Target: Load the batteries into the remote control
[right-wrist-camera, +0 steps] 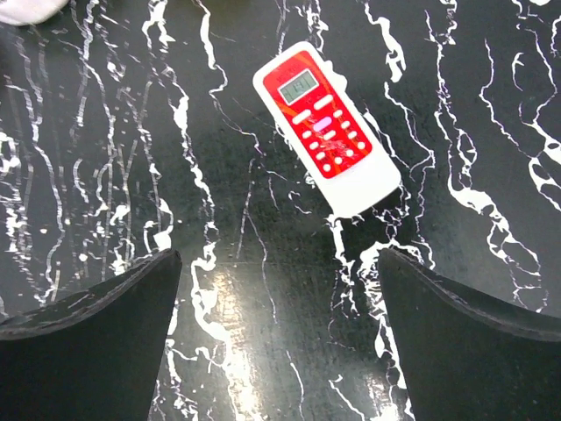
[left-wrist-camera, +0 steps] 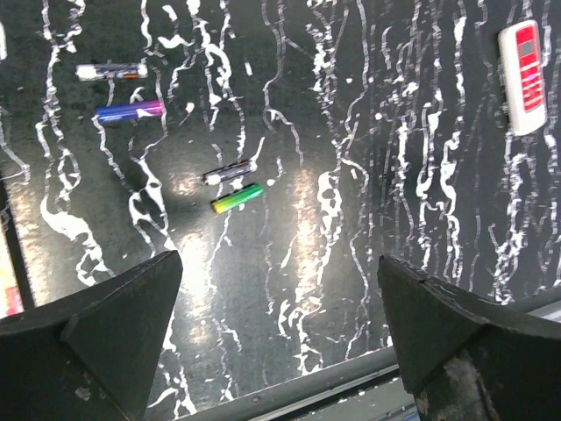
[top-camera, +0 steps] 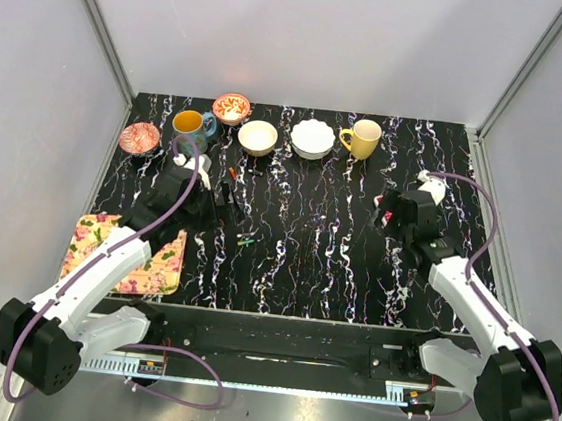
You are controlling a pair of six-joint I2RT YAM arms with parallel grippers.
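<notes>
The remote control lies face up on the black marbled table, white with a red button panel and a small screen. My right gripper is open and empty just short of it, above the table. The remote also shows at the far right of the left wrist view. A green battery and a dark battery with a white end lie side by side ahead of my left gripper, which is open and empty. A purple battery and another pale-ended one lie farther off. In the top view the batteries are tiny specks.
Along the back stand a blue cup, patterned bowls, a cream bowl, a white scalloped bowl and a yellow mug. A floral cloth lies front left. The table's front edge is some way nearer than my left gripper.
</notes>
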